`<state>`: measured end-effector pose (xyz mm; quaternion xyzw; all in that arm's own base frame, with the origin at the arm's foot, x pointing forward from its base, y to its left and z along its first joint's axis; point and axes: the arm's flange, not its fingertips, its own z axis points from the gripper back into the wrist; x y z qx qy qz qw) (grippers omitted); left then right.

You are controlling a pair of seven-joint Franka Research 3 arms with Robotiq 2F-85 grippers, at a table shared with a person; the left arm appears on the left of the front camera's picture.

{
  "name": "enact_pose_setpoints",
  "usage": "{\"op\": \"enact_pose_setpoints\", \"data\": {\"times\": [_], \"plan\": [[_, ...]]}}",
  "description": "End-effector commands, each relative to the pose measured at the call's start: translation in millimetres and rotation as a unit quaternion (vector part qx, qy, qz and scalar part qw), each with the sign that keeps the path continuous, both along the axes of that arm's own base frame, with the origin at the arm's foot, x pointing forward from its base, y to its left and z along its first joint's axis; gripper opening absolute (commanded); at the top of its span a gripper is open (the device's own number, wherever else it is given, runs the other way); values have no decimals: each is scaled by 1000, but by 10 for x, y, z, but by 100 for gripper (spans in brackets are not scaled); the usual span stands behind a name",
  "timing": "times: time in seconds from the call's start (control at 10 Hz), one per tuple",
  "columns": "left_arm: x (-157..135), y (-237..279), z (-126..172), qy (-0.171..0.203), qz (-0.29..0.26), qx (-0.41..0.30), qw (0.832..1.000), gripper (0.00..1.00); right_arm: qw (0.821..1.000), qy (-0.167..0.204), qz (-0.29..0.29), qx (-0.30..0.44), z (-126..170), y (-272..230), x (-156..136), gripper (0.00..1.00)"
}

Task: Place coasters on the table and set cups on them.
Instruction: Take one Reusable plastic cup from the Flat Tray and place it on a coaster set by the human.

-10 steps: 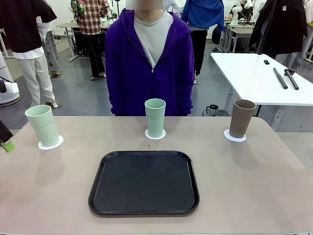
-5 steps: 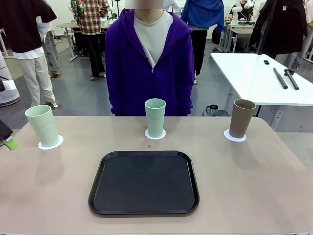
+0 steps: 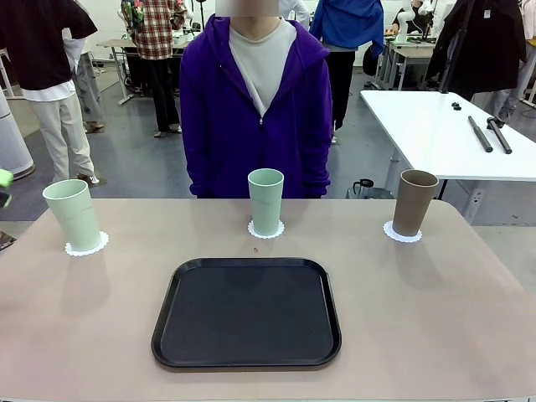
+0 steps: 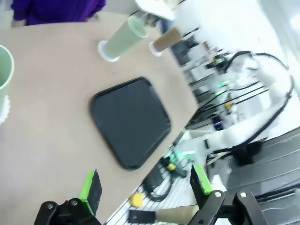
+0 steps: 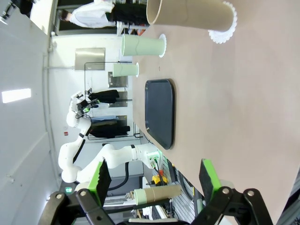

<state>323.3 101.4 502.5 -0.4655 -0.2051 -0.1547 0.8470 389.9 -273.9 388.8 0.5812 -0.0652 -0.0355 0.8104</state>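
Three cups stand upright on the beige table (image 3: 435, 318), each on a white lacy coaster. A mint cup (image 3: 74, 215) sits on its coaster (image 3: 86, 244) at the far left. Another mint cup (image 3: 266, 201) stands mid-table on a coaster (image 3: 265, 230), and a brown cup (image 3: 414, 203) on a coaster (image 3: 402, 234) at the far right. My left gripper (image 4: 146, 183) is open and empty above the table's near left side, with one green pad (image 3: 3, 177) at the picture's left edge. My right gripper (image 5: 154, 178) is open and empty, well back from the brown cup (image 5: 190, 14).
A black tray (image 3: 247, 311) lies bare in the near middle of the table. A person in a purple hoodie (image 3: 255, 109) stands at the far edge behind the middle cup. A white table (image 3: 444, 130) with dark tools stands at the back right.
My left gripper has drawn back to the left and upward, almost out of the front view. The cups, coasters and tray have not moved.
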Motion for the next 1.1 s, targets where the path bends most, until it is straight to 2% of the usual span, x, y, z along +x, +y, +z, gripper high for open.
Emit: {"op": "enact_pose_setpoints", "data": {"times": [0.0,0.1,0.2,0.6,0.8,1.0], "plan": [[136,304,-159,59,-16,-69,996,100,1000,-1,4,2,17,-1,6,100],[176,500,-314,99,-7,-79,992,100,1000,-1,4,2,17,-1,6,100],[174,660,-451,122,6,-85,989,100,1000,-1,4,2,17,-1,6,100],[-18,1353,-666,141,23,-142,980,100,1000,-1,4,2,17,-1,6,100],[43,1651,-770,158,36,-158,974,100,1000,-1,4,2,17,-1,6,100],[61,1743,-890,142,66,-162,974,100,1000,-1,4,2,17,-1,6,100]]}}
